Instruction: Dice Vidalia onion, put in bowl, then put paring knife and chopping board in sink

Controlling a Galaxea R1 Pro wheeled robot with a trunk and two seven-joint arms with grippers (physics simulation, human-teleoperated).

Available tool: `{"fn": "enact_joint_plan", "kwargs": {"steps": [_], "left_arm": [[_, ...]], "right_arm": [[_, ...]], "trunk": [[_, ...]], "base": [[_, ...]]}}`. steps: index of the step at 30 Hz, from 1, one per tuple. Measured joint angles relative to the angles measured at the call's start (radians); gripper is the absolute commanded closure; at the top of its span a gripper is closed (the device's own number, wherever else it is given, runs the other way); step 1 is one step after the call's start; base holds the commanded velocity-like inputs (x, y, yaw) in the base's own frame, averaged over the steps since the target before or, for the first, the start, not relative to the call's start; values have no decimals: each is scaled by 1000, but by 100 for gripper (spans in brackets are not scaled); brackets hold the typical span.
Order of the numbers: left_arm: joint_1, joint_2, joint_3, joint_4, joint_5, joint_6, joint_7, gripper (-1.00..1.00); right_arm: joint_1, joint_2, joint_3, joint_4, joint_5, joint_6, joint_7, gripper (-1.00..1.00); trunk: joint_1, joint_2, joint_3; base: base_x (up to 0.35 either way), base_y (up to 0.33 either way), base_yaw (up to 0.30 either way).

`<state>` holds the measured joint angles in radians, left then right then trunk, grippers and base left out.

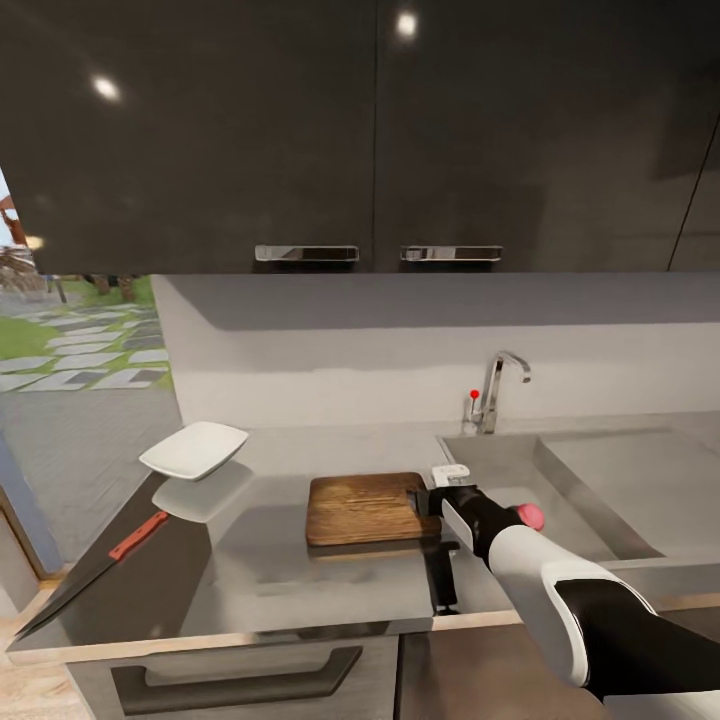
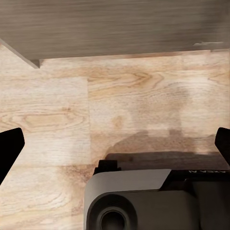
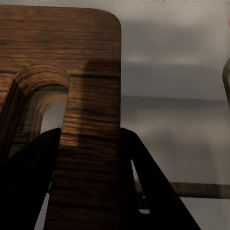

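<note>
At right wrist view, right gripper (image 3: 88, 158) seen clamped on chopping board (image 3: 72, 72) handle end; at left wrist view, left gripper (image 2: 115, 143) seen spread above wood floor (image 2: 120, 96). Grey countertop (image 1: 270, 580), black cabinets (image 1: 300, 130) shown overhead.

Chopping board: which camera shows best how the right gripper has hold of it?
The right wrist view: the chopping board's handle end sits between the two dark fingers, beside its slot. The head view shows the whole board, the right gripper at its edge.
</note>
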<state>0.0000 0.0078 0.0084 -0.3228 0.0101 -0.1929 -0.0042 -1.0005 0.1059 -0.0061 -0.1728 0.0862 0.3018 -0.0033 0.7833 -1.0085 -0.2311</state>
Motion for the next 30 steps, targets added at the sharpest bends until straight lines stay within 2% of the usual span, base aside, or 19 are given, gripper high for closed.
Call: {"fn": "enact_joint_plan", "kwargs": {"steps": [9, 10, 30], "left_arm": [[0, 0, 0, 0, 0, 0, 0, -100], [0, 0, 0, 0, 0, 0, 0, -100], [0, 0, 0, 0, 0, 0, 0, -100]], "right_arm": [[0, 0, 1, 0, -1, 0, 0, 100], [0, 0, 1, 0, -1, 0, 0, -100], [1, 0, 2, 15, 2, 0, 1, -100]], "trunk": [[0, 0, 0], [0, 0, 0], [0, 0, 0]], "base": [[0, 0, 0], [0, 0, 0], [0, 0, 0]]}}
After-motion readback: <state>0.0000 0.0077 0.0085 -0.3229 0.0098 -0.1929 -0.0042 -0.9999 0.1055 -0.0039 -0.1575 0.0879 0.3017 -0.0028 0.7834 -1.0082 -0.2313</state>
